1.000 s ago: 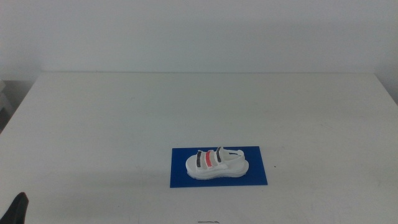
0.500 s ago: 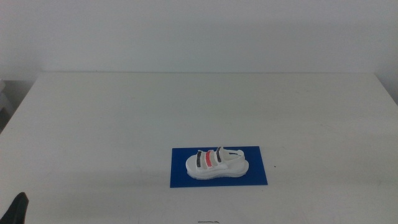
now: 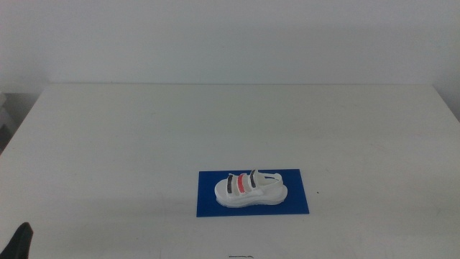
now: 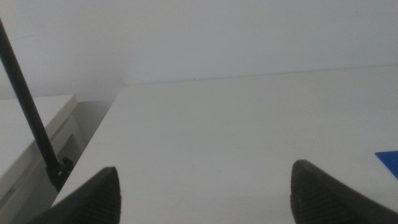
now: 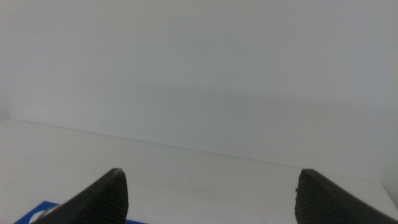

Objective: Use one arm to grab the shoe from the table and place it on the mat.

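Note:
The white shoe (image 3: 251, 189) with two dark straps and one red strap lies on the blue mat (image 3: 298, 201) near the front middle of the white table (image 3: 215, 122). My left gripper (image 3: 21, 241) shows only as a dark tip at the bottom left edge, far from the shoe. In the left wrist view its gripper (image 4: 205, 193) is open and empty, with a corner of the mat (image 4: 390, 158) at the side. In the right wrist view the right gripper (image 5: 208, 196) is open and empty, with a bit of the mat (image 5: 37, 214) beside one jaw. The right arm is out of the middle view.
A thin black rod (image 4: 31, 118) and a white shelf unit (image 4: 31, 149) stand beside the table's left edge. A plain white wall (image 3: 230, 36) rises behind the table's far edge.
My left gripper's tip has stayed still at the bottom left edge. The shoe and the mat have not moved.

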Robot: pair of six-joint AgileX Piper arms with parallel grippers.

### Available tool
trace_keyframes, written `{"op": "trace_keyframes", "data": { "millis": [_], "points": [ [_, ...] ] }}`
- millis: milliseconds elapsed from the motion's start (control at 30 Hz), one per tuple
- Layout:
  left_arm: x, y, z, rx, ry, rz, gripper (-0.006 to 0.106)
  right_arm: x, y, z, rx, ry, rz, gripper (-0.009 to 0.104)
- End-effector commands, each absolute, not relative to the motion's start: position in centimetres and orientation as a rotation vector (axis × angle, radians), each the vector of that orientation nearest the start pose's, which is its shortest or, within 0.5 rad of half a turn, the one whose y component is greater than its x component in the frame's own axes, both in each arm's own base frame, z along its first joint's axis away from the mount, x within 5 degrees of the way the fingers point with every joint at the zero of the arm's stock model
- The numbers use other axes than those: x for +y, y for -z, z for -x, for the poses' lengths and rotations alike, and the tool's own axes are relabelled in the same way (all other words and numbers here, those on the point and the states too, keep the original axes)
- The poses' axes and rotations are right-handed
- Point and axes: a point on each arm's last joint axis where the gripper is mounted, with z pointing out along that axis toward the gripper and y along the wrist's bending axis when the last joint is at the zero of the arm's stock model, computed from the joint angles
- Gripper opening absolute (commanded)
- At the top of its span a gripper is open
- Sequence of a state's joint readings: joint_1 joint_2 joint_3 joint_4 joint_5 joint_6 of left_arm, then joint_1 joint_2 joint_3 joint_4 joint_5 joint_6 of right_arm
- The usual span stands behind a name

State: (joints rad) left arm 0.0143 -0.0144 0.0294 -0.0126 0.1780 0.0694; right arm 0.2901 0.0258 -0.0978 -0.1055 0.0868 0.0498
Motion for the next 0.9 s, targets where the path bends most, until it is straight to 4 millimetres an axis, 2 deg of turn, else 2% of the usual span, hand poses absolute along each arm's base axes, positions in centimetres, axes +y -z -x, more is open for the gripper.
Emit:
{"op": "trace_keyframes", "data": {
  "millis": [0, 233, 433, 867],
  "points": [
    [0.0, -19.8, -5.5, 1.571, -0.032, -0.020, 0.094, 1.5, -24.4, -5.1, 1.396, -0.164, 0.258, 0.075],
    [0.0, -19.8, -5.5, 1.571, -0.032, -0.020, 0.094, 1.6, -20.7, -5.5, 1.504, -0.159, 0.273, 0.075],
    [0.0, -19.7, -5.5, 1.573, -0.032, -0.020, 0.094, 1.3, -20.8, -5.3, 1.479, -0.134, 0.243, 0.075],
    [0.0, -19.8, -5.5, 1.573, -0.032, -0.020, 0.094, -0.1, -20.8, -5.4, 1.501, 0.072, 0.052, 0.075]
  ]
}}
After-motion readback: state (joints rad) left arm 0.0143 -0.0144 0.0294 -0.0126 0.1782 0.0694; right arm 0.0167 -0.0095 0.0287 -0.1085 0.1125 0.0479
